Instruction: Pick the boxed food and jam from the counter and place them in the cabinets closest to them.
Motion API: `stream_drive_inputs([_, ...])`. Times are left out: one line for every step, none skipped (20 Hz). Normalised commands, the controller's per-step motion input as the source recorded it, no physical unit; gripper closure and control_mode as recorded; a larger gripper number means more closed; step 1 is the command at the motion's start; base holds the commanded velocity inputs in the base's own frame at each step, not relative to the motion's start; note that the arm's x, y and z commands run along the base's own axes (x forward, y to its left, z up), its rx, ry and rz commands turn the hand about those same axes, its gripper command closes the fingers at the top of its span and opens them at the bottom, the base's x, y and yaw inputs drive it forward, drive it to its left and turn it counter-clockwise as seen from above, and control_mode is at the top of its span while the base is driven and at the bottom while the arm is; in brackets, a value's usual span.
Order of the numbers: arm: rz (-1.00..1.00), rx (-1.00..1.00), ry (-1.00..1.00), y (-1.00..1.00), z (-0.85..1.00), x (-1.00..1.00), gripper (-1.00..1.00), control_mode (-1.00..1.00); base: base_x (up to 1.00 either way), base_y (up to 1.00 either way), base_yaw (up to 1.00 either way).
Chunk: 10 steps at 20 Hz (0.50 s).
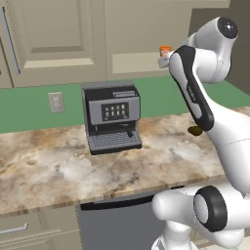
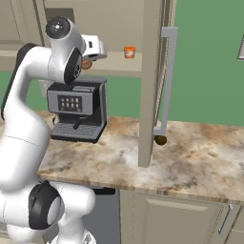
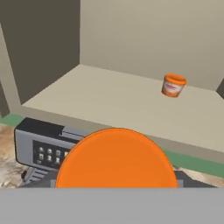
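Note:
A jam jar [image 3: 114, 159] fills the bottom of the hand view as a big orange disc, and it hides the fingertips. My gripper [image 2: 87, 61] is shut on it, raised in front of the open cabinet shelf [image 3: 109, 98] above the coffee machine. In the left base view the hand [image 1: 162, 60] sits at the shelf's front edge. A second orange jam jar [image 3: 173, 85] [image 2: 129, 52] [image 1: 165, 50] stands upright on that shelf, further in and to the right. The boxed food is out of view.
A black and grey coffee machine [image 1: 112, 117] [image 2: 76, 112] stands on the marbled counter [image 1: 58, 166] below the shelf. An open cabinet door [image 2: 151, 81] with a long handle [image 2: 167, 81] juts out on the right. A small brown round object [image 2: 160, 139] [image 1: 195, 130] lies on the counter.

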Motion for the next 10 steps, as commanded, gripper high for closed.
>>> stream_drive_inputs([-0.02,0.0,0.03,0.0,0.0,0.37,1.0,-1.0,0.0,0.0,0.0])
stream_drive_inputs([-0.02,0.0,0.04,0.0,0.0,0.38,1.0,-1.0,0.0,0.0,0.0])
stream_drive_inputs([-0.03,0.0,0.05,0.0,0.0,0.39,1.0,-1.0,0.0,0.0,0.0])
stream_drive_inputs([-0.03,0.0,0.07,0.01,0.0,0.43,1.0,-1.0,0.0,0.0,0.0])
stream_drive_inputs([-0.02,0.0,0.09,0.01,0.0,0.45,1.0,-1.0,0.0,0.0,0.0])
stream_drive_inputs([-0.02,0.0,0.1,0.01,0.0,0.45,1.0,-1.0,0.0,0.0,0.0])
stream_drive_inputs([-0.02,0.0,0.11,0.03,0.0,0.45,1.0,-1.0,0.0,0.0,0.0])
stream_drive_inputs([-0.02,0.0,0.12,0.06,0.02,0.46,1.0,-1.0,0.0,0.0,0.0])
stream_drive_inputs([-0.02,0.0,0.13,0.07,0.02,0.46,1.0,-1.0,0.0,0.0,0.0])
stream_drive_inputs([-0.03,0.0,0.15,0.09,0.0,0.44,1.0,-1.0,0.0,0.0,0.0])
